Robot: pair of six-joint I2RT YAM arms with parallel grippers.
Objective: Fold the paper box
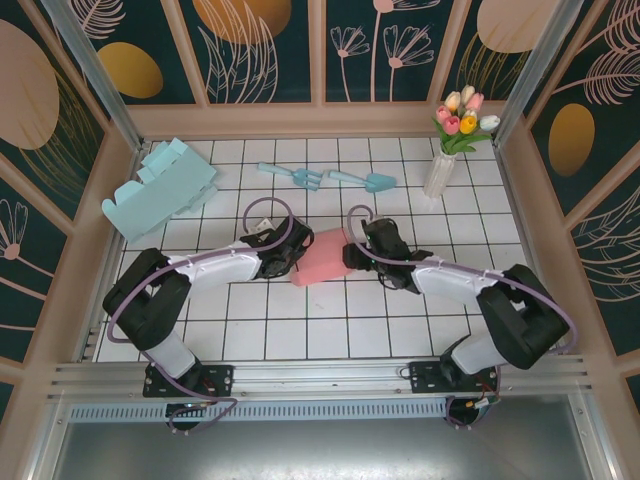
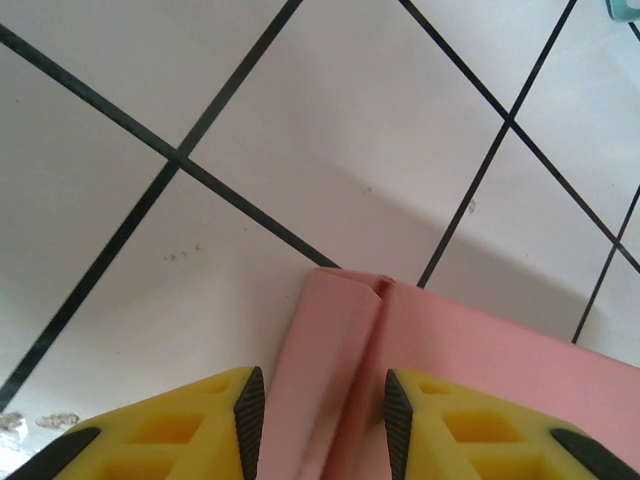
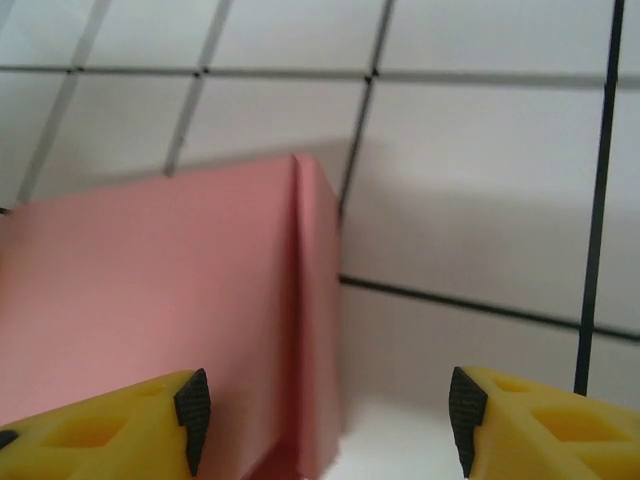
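- The pink paper box [image 1: 322,258] lies near the middle of the white tiled counter [image 1: 262,330], between the two arms.
- The left gripper [image 1: 292,260] reaches the box from its left side, and the right gripper [image 1: 351,255] meets it from the right.
- In the left wrist view, the left gripper [image 2: 323,405] straddles a raised, folded strip of the box [image 2: 480,380].
- The strip fills the narrow gap between the black pads [image 2: 250,410].
- The left jaws stand only a little apart. I cannot tell whether they press on the strip or just sit beside it.
- In the right wrist view, the right gripper [image 3: 325,405] has its jaws wide apart and clamps nothing.
- One of its yellow fingers [image 3: 110,425] hangs over the pink panel [image 3: 150,270], and the other hangs over bare tile.
- A folded edge of the box runs up between the right jaws, closer to the finger over the panel.
- A light blue cardboard box [image 1: 160,190] rests at the far left of the counter, well apart from the pink one.
- Two small blue garden tools [image 1: 300,178] lie side by side beyond the arms.
- A white vase of tulips [image 1: 440,170] stands upright at the far right.
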